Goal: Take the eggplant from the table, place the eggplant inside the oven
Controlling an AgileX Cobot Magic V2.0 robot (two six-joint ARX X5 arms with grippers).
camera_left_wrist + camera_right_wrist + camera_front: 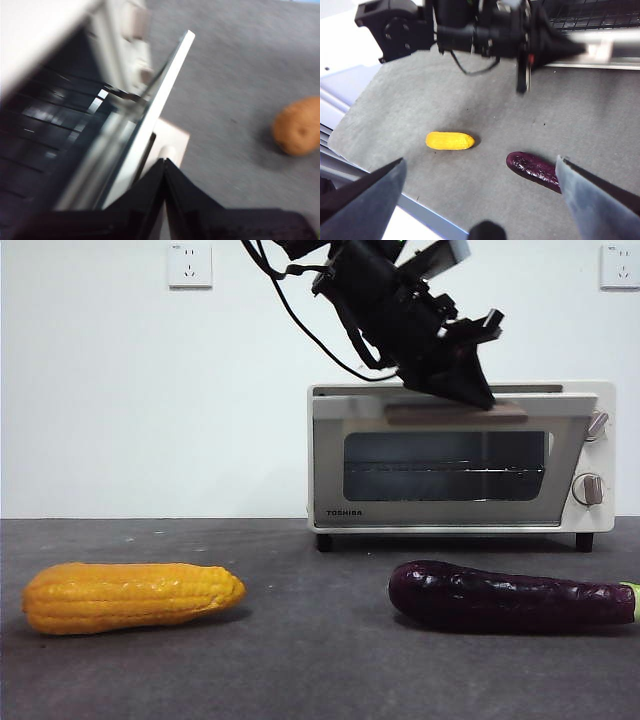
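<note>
A yellow-orange corn cob [132, 596] lies flat — two white wall sockets [190, 265] above.

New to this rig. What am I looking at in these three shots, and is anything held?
It is a two-armed table robot. The front view looks level across the table: a corn cob, the eggplant, and behind them the oven. The other two pictures come from cameras on each wrist. The left gripper is shut on nothing, its tips pressing on top of the oven's door handle, with the door slightly ajar. The right gripper hangs open above the table, holding nothing, with the eggplant and corn cob below it. The eggplant lies untouched.
</note>
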